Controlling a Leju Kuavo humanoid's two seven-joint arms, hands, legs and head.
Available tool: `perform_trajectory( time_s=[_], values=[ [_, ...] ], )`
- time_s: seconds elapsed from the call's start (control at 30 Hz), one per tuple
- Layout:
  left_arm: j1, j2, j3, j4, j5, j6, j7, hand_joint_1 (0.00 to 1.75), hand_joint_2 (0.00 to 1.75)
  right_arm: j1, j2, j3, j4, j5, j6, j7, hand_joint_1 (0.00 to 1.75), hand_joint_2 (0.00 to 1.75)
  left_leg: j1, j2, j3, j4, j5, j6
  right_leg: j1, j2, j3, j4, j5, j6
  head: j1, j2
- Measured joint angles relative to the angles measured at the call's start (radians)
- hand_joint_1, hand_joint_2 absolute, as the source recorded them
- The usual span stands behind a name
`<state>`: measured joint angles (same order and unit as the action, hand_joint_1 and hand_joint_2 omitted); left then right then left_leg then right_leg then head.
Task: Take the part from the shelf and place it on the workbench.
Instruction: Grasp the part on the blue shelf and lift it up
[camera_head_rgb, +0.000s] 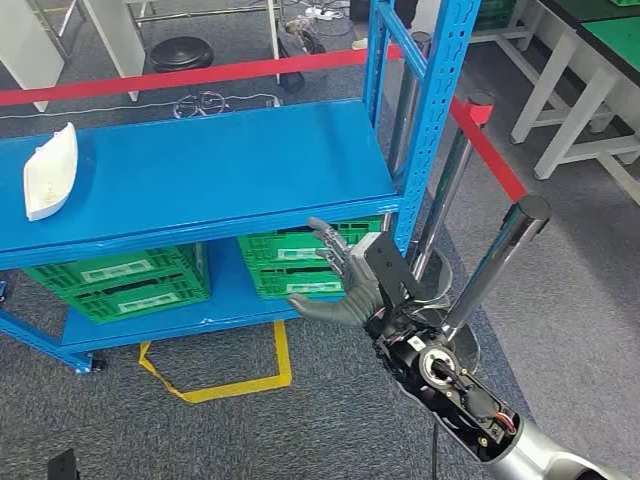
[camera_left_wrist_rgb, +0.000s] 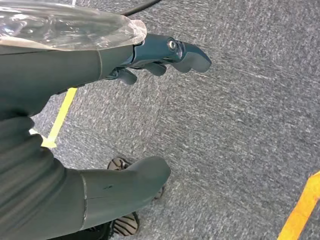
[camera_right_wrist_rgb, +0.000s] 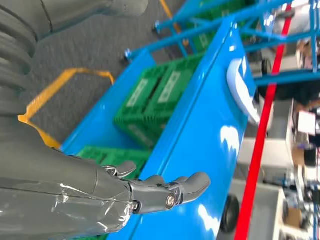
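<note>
Reaching: right hand (camera_head_rgb: 343, 280) raised before the blue shelf (camera_head_rgb: 226, 170), fingers spread wide, holding nothing.
Part: white part (camera_head_rgb: 50, 172) lies at the shelf's far left end, well apart (untouched).
Left hand (camera_left_wrist_rgb: 113, 115): hanging over carpet, fingers apart.
Left: grasp, carry, place.

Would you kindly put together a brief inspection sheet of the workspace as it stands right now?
Surface: blue shelf, top board bare apart from the part.
Job's things: white part lies at the top board's far left end, untouched.
Clutter: green crates on the lower board.
Hands: right hand open, raised before the shelf's right end; left hand open, hanging over grey carpet.
Cables: a thin cable on the floor behind the shelf.
Surroundings: red barrier tape on posts, yellow floor marking.
</note>
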<state>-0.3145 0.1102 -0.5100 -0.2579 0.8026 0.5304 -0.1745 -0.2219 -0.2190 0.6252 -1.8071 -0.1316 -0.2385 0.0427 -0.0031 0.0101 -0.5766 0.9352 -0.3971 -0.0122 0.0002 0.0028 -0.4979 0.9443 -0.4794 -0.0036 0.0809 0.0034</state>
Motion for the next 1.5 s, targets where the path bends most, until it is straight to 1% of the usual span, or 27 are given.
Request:
perform_trajectory(
  time_s=[0.17, 0.2, 0.3, 0.33, 0.5, 0.9, 1.17, 1.23, 1.37, 1.5],
  values=[
    [0.001, 0.005, 0.000, 0.000, 0.031, 0.007, -0.007, 0.00, 1.75, -0.019, 0.000, 0.004, 0.004, -0.004, 0.019, 0.019, 0.00, 1.75, 0.000, 0.000, 0.000, 0.000, 0.000, 0.000, 0.000, 0.000, 0.000, 0.000, 0.000, 0.000, 0.000, 0.000],
    [0.001, 0.007, 0.000, 0.000, 0.039, 0.001, -0.008, 0.00, 1.75, -0.028, 0.000, 0.006, 0.007, -0.016, 0.031, 0.024, 0.00, 1.31, 0.000, 0.000, 0.000, 0.000, 0.000, 0.000, 0.000, 0.000, 0.000, 0.000, 0.000, 0.000, 0.000, 0.000],
    [0.006, 0.015, 0.000, 0.000, 0.056, -0.026, -0.009, 0.00, 0.44, -0.054, 0.000, 0.011, 0.025, -0.056, 0.059, 0.020, 0.00, 0.00, 0.000, -0.001, 0.000, 0.000, 0.000, 0.000, 0.001, 0.000, 0.000, 0.000, 0.000, 0.000, 0.000, 0.000],
    [0.008, 0.017, 0.000, 0.000, 0.059, -0.032, -0.009, 0.00, 0.00, -0.061, 0.000, 0.012, 0.032, -0.066, 0.062, 0.011, 0.00, 0.00, 0.000, -0.001, 0.000, 0.000, 0.000, 0.000, 0.001, -0.001, 0.000, 0.000, 0.000, 0.000, 0.000, 0.000],
    [0.023, 0.027, 0.000, 0.000, 0.078, -0.025, -0.019, 0.00, 0.00, -0.083, 0.000, 0.008, 0.063, -0.085, 0.053, -0.034, 0.00, 0.00, 0.000, -0.001, -0.001, 0.000, 0.000, 0.000, 0.000, -0.001, 0.000, 0.000, 0.000, 0.000, 0.000, 0.000],
    [0.041, 0.038, 0.002, 0.000, 0.090, -0.019, -0.032, 0.00, 0.00, -0.093, 0.002, 0.005, 0.102, -0.074, 0.032, -0.045, 0.00, 0.00, 0.000, -0.001, -0.001, 0.000, 0.000, 0.000, 0.001, -0.001, 0.000, 0.000, 0.000, 0.000, 0.000, 0.000],
    [0.046, 0.042, 0.003, 0.000, 0.054, -0.015, -0.044, 0.00, 0.00, -0.093, 0.002, -0.005, 0.108, -0.033, 0.028, -0.085, 0.00, 0.00, 0.000, -0.001, -0.001, 0.000, 0.000, 0.000, 0.000, -0.001, 0.000, 0.000, 0.000, 0.000, 0.000, 0.000],
    [0.046, 0.043, 0.003, 0.000, 0.050, -0.028, -0.041, 0.00, 0.00, -0.093, 0.002, -0.007, 0.108, -0.036, 0.034, -0.083, 0.00, 0.00, 0.000, -0.001, -0.001, 0.000, 0.000, 0.000, 0.000, -0.001, 0.000, 0.000, 0.000, 0.000, 0.000, 0.000],
    [0.047, 0.047, 0.003, 0.000, 0.054, -0.095, -0.037, 0.00, 0.00, -0.093, 0.002, -0.013, 0.108, -0.070, 0.058, -0.078, 0.00, 0.00, 0.000, -0.001, -0.001, 0.000, 0.000, 0.000, 0.000, -0.001, 0.000, 0.000, 0.000, 0.000, 0.000, 0.000],
    [0.047, 0.049, 0.003, 0.000, 0.060, -0.147, -0.035, 0.00, 0.00, -0.093, 0.001, -0.024, 0.109, -0.097, 0.070, -0.092, 0.00, 0.00, 0.000, -0.001, -0.001, 0.000, 0.000, 0.000, 0.000, -0.001, 0.000, 0.000, 0.000, 0.000, 0.000, 0.000]
  ],
)
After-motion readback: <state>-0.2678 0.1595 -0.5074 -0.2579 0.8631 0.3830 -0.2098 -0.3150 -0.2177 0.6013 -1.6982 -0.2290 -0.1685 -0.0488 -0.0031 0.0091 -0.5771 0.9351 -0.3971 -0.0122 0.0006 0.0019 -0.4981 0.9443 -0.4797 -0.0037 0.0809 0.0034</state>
